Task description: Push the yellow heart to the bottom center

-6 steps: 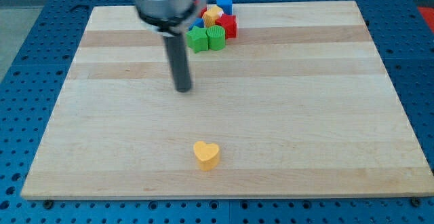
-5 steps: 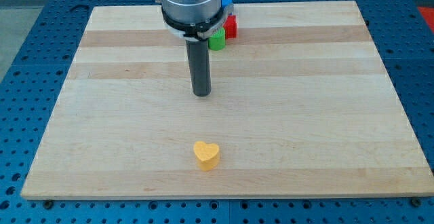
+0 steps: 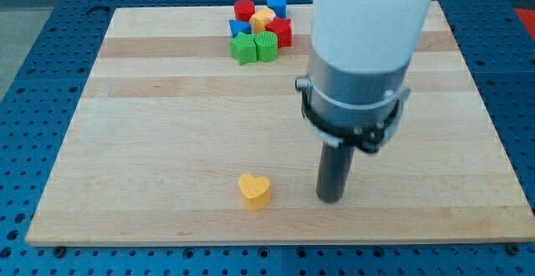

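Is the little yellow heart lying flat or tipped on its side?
Flat. The yellow heart shows its heart-shaped top face upward, resting on the board. My tip stands apart, toward the view's right.

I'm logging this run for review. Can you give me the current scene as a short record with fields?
target: yellow heart, near the board's bottom edge, slightly left of centre
my tip, on the board, to the view's right of the heart, a gap between them
contact: none visible
other blocks: cluster at the view's top, including a red cylinder, a blue block, two green blocks
surface: wooden board
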`<act>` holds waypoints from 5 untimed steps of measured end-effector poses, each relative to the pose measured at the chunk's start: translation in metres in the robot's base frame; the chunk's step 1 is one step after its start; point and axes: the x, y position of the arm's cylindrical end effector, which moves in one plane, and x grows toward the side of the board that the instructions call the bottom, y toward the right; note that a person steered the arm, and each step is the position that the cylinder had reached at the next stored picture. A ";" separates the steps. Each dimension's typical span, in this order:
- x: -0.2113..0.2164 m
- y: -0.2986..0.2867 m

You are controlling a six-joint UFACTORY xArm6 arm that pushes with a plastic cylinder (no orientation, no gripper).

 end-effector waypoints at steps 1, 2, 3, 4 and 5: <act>0.024 -0.029; 0.017 -0.087; -0.006 -0.098; -0.046 -0.101; -0.079 -0.107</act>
